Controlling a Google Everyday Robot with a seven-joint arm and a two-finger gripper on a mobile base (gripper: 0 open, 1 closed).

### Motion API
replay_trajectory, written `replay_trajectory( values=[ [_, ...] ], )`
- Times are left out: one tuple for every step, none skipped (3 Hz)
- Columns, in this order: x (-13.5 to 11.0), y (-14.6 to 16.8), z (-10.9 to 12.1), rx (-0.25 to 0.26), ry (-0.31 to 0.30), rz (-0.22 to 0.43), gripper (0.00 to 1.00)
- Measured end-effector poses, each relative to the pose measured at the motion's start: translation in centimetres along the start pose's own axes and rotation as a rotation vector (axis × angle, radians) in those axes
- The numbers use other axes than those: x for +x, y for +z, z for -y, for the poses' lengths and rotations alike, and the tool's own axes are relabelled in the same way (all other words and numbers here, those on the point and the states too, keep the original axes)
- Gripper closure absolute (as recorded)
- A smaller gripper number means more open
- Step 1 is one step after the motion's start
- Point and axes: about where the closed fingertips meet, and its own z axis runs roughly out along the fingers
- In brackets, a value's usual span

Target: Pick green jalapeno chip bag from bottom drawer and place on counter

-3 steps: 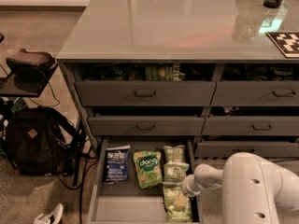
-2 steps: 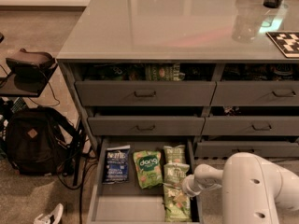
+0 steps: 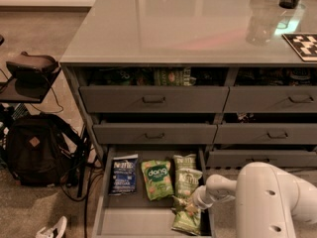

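Down inside bottom drawer (image 3: 143,218), jaws at green jalapeno chip bag (image 3: 186,221)

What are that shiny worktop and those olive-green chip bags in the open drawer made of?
The counter looks like a polished slab, perhaps laminate or stone: it mirrors lights and objects. The green jalapeno chip bags look like thin plastic film, crinkled, with dull glints. The gripper is down among them, at the right of the bottom drawer.
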Motion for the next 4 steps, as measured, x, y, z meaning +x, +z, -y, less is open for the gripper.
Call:
replay_trajectory(
  values=[
    [-0.5,-1.4,0.5,-0.027,0.012,0.055,1.0],
    [-2.8,-7.6,3.1,-0.03,-0.003,0.221,1.0],
    [-5.1,-13.4,5.9,-0.038,-0.048,0.356,1.0],
    [-8.3,-18.1,5.7,-0.11,-0.153,0.433,1.0]
  ],
)
